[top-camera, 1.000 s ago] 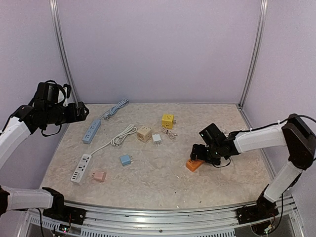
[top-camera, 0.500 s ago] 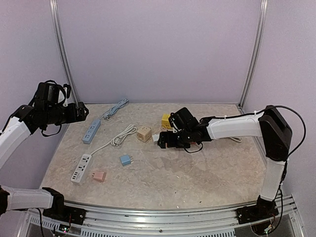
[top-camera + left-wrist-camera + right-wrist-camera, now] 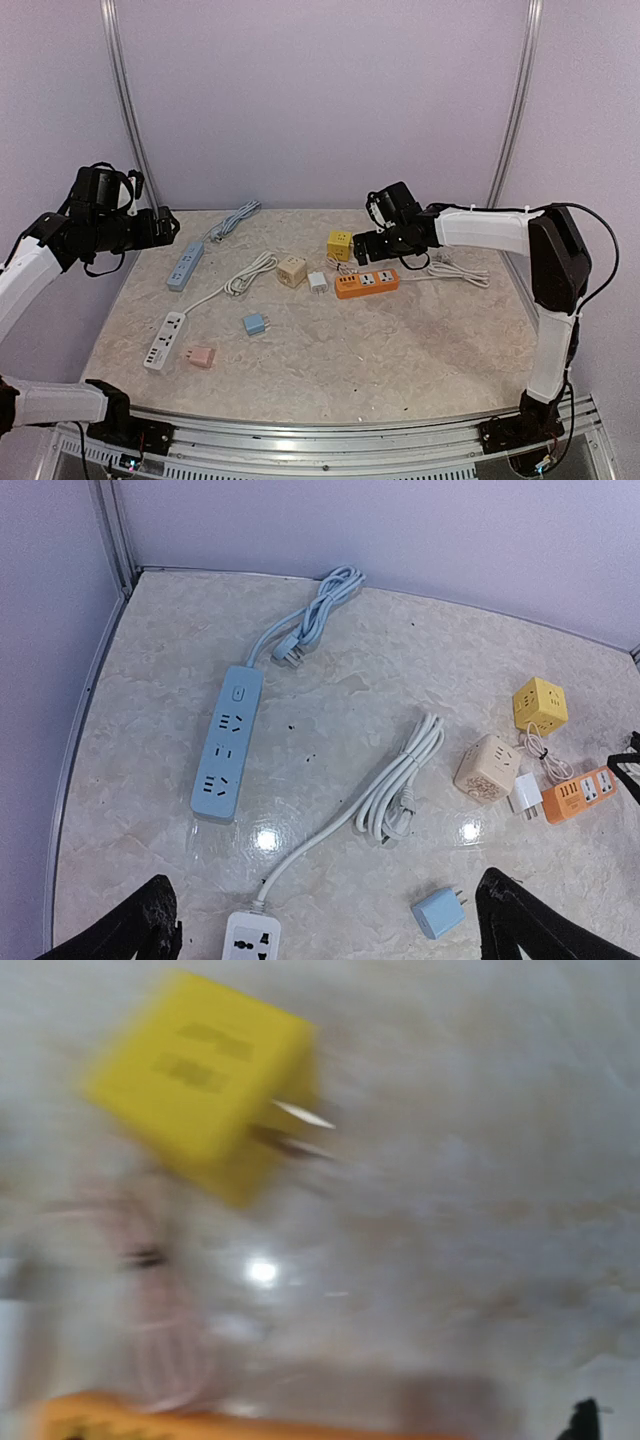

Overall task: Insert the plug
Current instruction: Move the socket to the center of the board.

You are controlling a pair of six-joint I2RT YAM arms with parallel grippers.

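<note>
The right tool [image 3: 366, 246] hangs released and empty just right of the yellow plug [image 3: 340, 244], upper middle of the frame. The orange power strip [image 3: 367, 283] lies just below it. To do this step well, square over the plug and pinch its flat sides, leaving the prongs clear. The left tool [image 3: 328, 920] is spread wide and holds nothing.

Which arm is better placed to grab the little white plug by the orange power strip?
Right. The right gripper hovers beside the orange power strip, close to the white plug; the left gripper sits raised at the far left edge.
</note>
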